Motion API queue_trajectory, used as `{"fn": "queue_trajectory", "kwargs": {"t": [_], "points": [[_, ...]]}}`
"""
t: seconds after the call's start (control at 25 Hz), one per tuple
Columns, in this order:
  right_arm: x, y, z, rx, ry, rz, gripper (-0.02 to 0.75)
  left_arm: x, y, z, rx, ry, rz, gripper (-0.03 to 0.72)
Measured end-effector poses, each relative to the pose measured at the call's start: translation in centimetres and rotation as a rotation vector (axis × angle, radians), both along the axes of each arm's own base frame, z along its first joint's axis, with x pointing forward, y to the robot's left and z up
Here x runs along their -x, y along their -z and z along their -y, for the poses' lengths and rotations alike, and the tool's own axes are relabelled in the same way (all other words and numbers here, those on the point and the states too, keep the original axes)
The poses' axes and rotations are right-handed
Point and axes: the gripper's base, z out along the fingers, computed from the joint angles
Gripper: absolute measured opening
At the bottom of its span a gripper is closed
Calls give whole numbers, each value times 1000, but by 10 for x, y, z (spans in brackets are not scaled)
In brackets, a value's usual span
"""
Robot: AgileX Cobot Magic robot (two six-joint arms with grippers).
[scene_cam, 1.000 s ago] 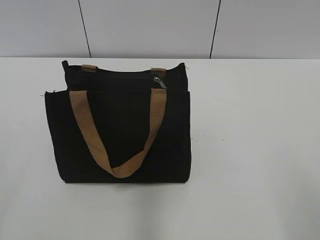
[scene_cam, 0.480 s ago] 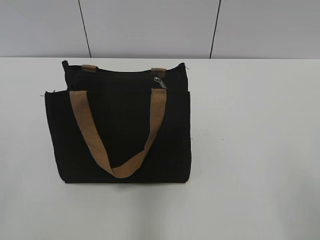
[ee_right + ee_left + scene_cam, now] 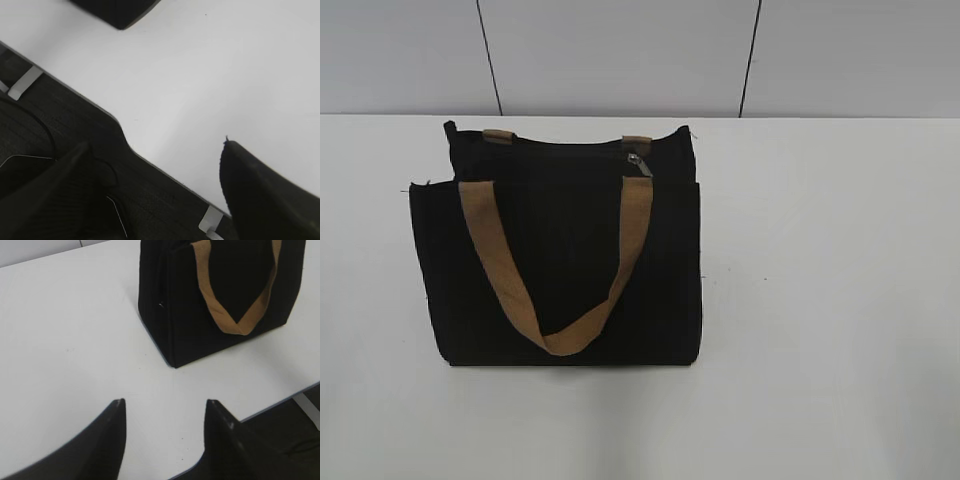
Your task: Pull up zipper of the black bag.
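The black bag (image 3: 560, 260) stands upright on the white table (image 3: 820, 260), left of centre, with a tan strap (image 3: 555, 340) looped down its front. The zipper runs along its far top edge, with a small silvery pull tab (image 3: 638, 163) near the right end. The bag also shows in the left wrist view (image 3: 220, 295) and as a dark corner in the right wrist view (image 3: 117, 12). My left gripper (image 3: 165, 407) is open and empty over bare table, well short of the bag. My right gripper (image 3: 155, 145) is open and empty over the table's near edge. Neither gripper shows in the exterior view.
A grey panelled wall (image 3: 620, 55) stands behind the table. The table's front edge (image 3: 165, 170) with metal brackets and the dark floor with cables below it show in the right wrist view.
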Motion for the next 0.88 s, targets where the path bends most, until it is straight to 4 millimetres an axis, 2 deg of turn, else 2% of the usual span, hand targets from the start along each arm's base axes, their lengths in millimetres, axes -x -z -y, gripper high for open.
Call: {"fn": "queue_trajectory", "kwargs": {"t": [0.44, 0.64, 0.88], "points": [[-6, 0, 10, 0, 449, 0, 594, -1, 0, 0, 0, -376, -1, 370], [-5, 0, 11, -3, 499, 12, 594, 1, 0, 0, 2, -467, 9, 364], [19, -2, 10, -35, 498, 180, 594, 11, 1, 0, 16, -470, 71, 362]]}}
